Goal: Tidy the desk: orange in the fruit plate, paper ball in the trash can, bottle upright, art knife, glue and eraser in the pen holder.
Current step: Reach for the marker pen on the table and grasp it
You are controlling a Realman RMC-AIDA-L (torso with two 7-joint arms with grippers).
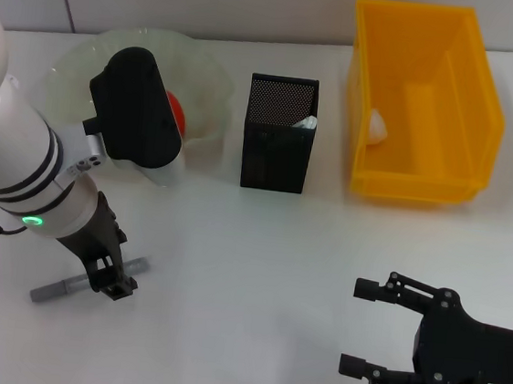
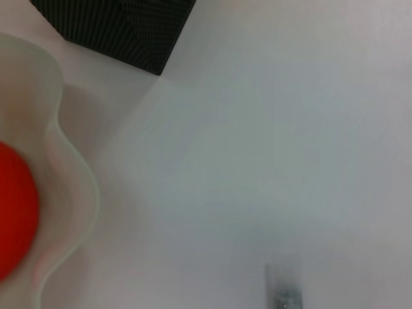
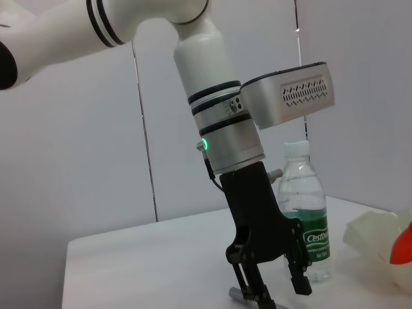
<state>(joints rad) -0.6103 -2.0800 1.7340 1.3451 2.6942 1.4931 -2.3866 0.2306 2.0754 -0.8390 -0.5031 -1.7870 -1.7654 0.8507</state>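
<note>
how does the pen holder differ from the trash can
The pen holder is a black mesh box, small and taller than wide; the trash can is solid bright yellow plastic, far larger and wider. Both stand upright on the white desk, open-topped, each with something pale inside.

Bright, even overhead light; soft, short shadows.
Head view sharp, faint shadows beside the pen holder (image 1: 278, 146) and trash can (image 1: 422, 104) on the white worktop (image 1: 257, 275). Left wrist view blurred throughout, fruit plate (image 2: 71, 193) rim out of focus. Right wrist view clear, bottle (image 3: 302, 212) lightly glinting.
</note>
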